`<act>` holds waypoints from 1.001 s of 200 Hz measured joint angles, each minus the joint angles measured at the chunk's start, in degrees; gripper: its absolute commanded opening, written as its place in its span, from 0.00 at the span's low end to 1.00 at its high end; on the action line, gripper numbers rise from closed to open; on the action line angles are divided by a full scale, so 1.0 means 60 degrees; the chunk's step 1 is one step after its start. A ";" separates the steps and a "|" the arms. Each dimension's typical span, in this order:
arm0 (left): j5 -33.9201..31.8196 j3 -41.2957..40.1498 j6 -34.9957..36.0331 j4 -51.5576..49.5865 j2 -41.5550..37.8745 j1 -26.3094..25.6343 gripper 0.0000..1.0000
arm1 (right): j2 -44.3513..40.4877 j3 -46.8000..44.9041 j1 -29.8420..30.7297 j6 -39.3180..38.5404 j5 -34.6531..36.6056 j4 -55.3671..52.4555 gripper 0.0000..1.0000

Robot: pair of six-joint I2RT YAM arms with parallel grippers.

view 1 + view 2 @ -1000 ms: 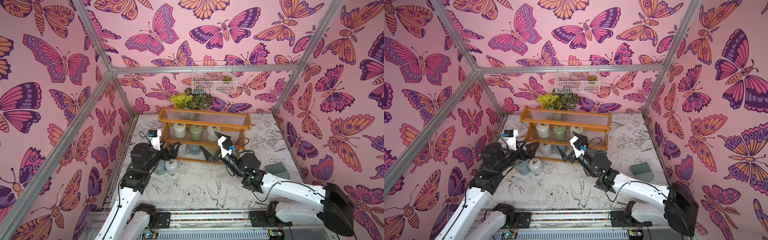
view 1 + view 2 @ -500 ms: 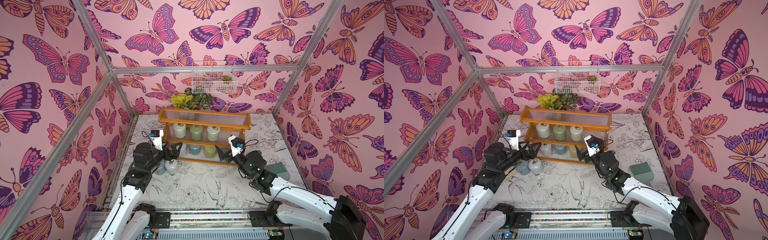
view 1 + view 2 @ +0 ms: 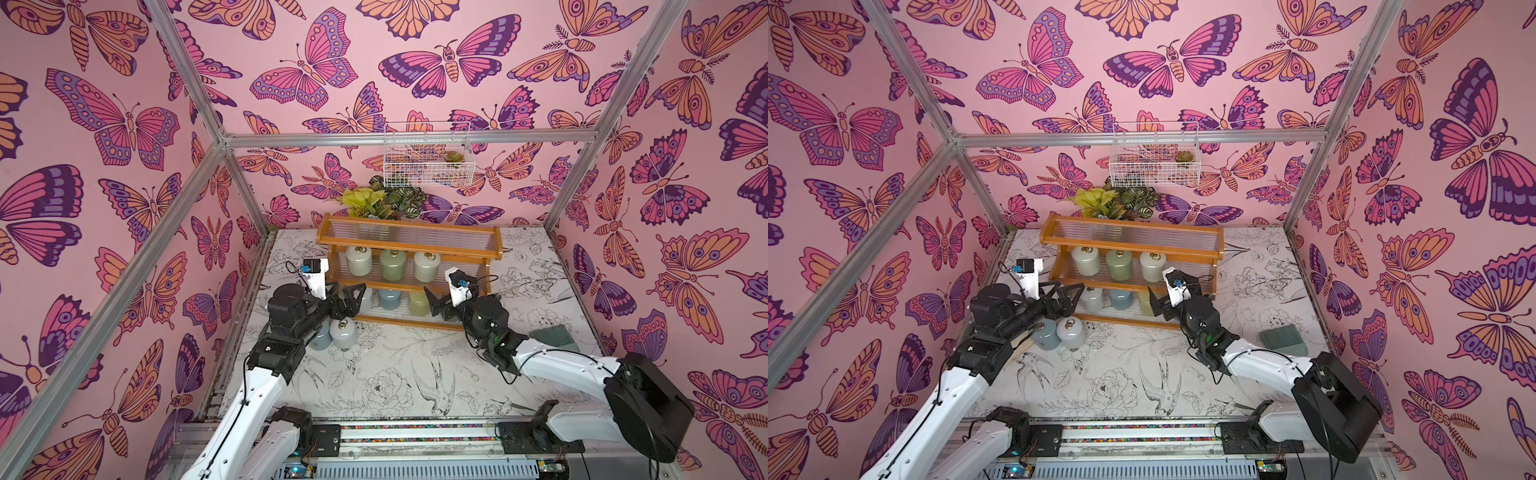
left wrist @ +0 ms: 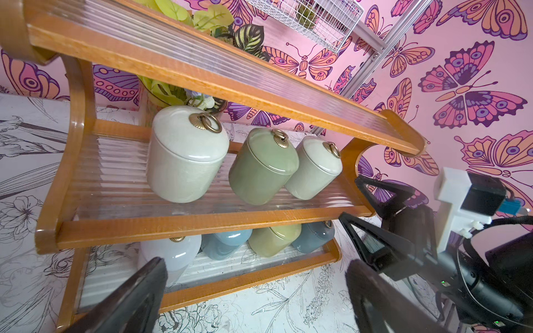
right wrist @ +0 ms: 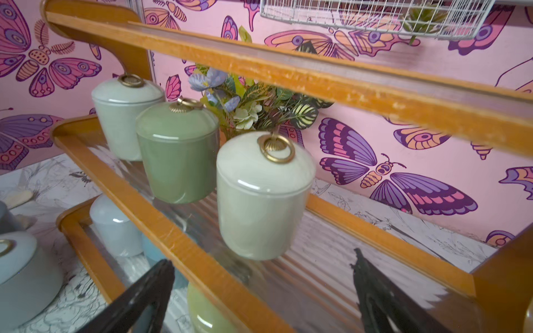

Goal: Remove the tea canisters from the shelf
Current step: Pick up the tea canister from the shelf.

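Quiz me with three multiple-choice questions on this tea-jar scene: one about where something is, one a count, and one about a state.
1. Where do the blue-grey canister and the white canister beside it stand?
A. On the table, in front of the shelf
B. In the wire basket
C. On the top tier

2. How many canisters stand on the middle tier?
A. Two
B. Three
C. Five

3. The jaws on the right arm are:
A. Open, holding nothing
B. Shut on a canister
C. Shut, empty

Answers:
1 A: both stand on the patterned tabletop, off the rack.
2 B: a cream canister, a sage green canister and a second cream canister stand in a row.
3 A: the right wrist view shows them wide apart, gripping nothing.
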 measured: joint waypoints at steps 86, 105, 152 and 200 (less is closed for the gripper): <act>0.0000 0.0000 0.0004 0.0004 0.0015 0.0000 1.00 | 0.1158 0.0634 -0.0382 0.0233 -0.0441 0.1071 0.99; -0.0004 0.0000 0.0004 0.0000 0.0047 0.0000 1.00 | 0.1337 0.0692 -0.0390 0.0237 -0.0517 0.1253 0.99; -0.0004 0.0000 0.0011 0.0000 0.0055 0.0000 1.00 | 0.1778 0.1104 -0.0419 0.0240 -0.0612 0.1796 0.99; 0.0000 0.0000 0.0098 0.0000 0.0055 0.0000 1.00 | 0.2703 0.1468 -0.0510 0.0259 -0.0685 0.2328 0.99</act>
